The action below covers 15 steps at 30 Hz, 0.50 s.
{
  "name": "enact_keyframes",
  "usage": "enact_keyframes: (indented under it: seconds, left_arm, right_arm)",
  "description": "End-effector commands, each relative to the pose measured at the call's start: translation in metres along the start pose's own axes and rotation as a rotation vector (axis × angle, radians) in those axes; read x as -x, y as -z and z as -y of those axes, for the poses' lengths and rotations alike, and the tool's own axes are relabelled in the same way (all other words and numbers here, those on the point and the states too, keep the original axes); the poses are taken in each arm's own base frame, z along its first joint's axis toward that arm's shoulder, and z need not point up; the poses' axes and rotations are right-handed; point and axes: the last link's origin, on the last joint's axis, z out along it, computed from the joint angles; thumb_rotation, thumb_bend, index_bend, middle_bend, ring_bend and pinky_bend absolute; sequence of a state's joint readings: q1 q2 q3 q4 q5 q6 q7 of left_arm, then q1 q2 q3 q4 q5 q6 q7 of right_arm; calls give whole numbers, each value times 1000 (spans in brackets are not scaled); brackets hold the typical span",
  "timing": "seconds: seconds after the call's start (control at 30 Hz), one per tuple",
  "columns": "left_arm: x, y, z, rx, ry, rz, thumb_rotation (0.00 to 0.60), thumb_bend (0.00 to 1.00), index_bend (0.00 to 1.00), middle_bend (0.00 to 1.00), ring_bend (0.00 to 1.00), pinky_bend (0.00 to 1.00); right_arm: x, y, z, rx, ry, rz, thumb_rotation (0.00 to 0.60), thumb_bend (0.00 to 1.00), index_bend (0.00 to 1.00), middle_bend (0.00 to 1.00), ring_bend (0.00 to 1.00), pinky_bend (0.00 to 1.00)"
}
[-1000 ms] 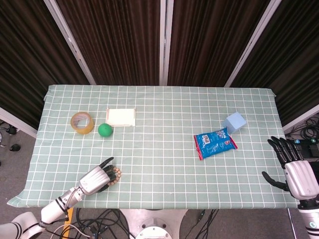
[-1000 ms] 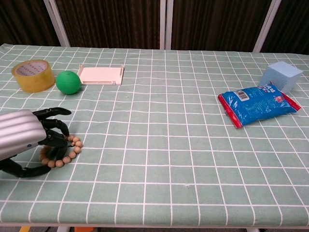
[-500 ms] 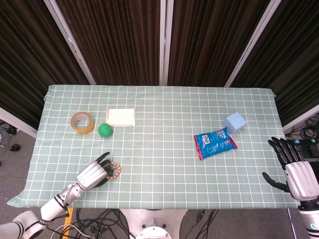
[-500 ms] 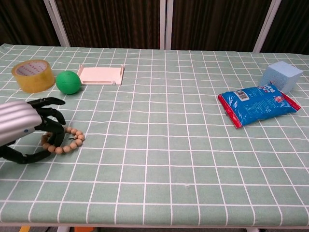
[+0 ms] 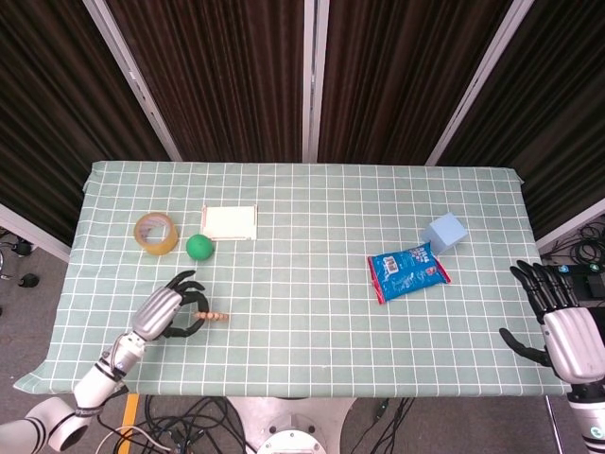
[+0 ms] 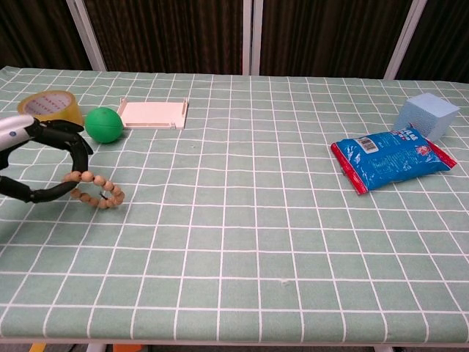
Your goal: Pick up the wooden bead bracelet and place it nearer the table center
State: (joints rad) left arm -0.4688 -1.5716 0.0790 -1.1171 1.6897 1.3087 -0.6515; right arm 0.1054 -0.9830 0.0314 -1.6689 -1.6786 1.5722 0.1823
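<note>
My left hand (image 6: 33, 158) pinches the wooden bead bracelet (image 6: 95, 189), which hangs lifted from my fingertips (image 6: 69, 187) over the green checked desk (image 6: 242, 220). Beyond it sits a green ball (image 6: 102, 124). My right hand (image 5: 558, 322) rests open, empty, off the desk's edge.

A green cloth (image 5: 312, 284) with a white grid is covering the bench (image 5: 284, 386) from edge to edge, its hem hanging slightly over the near side. Dark brown pleated curtains (image 5: 227, 76) are hanging behind it, broken by pale metal frame posts (image 5: 310, 80) that are running upright and aslant. Grey floor (image 5: 33, 284) is showing to the left of the bench, and black cables (image 5: 189, 426) are lying tangled beneath its front edge. Even, soft light is falling across the cloth.
</note>
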Motion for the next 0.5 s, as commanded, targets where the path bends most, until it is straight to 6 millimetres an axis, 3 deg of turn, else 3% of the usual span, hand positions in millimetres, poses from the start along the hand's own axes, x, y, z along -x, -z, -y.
enact_keyframes:
  seconds: [0.03, 0.17, 0.37, 0.5]
  left_arm:
    - [-14, -13, -2, -96, 609, -17, 600, 452, 538, 555, 260, 106]
    - [-22, -19, -10, -128, 1068, 10, 600, 456, 538, 566, 260, 109]
    - [-28, -19, -20, -146, 1465, 84, 600, 470, 550, 568, 271, 111]
    - [-31, -21, -22, -128, 1557, 124, 598, 473, 565, 563, 319, 106]
  right_arm:
    - [0, 0, 0, 0, 0, -2, 600, 123, 0, 48, 0, 0]
    - [-1, 1, -1, 1, -3, -6, 600, 112, 0, 47, 0, 0]
    - [-2, 2, -3, 5, -4, -9, 600, 106, 0, 47, 0, 0]
    - [0, 1, -4, 6, -7, -3, 600, 105, 0, 47, 0, 0]
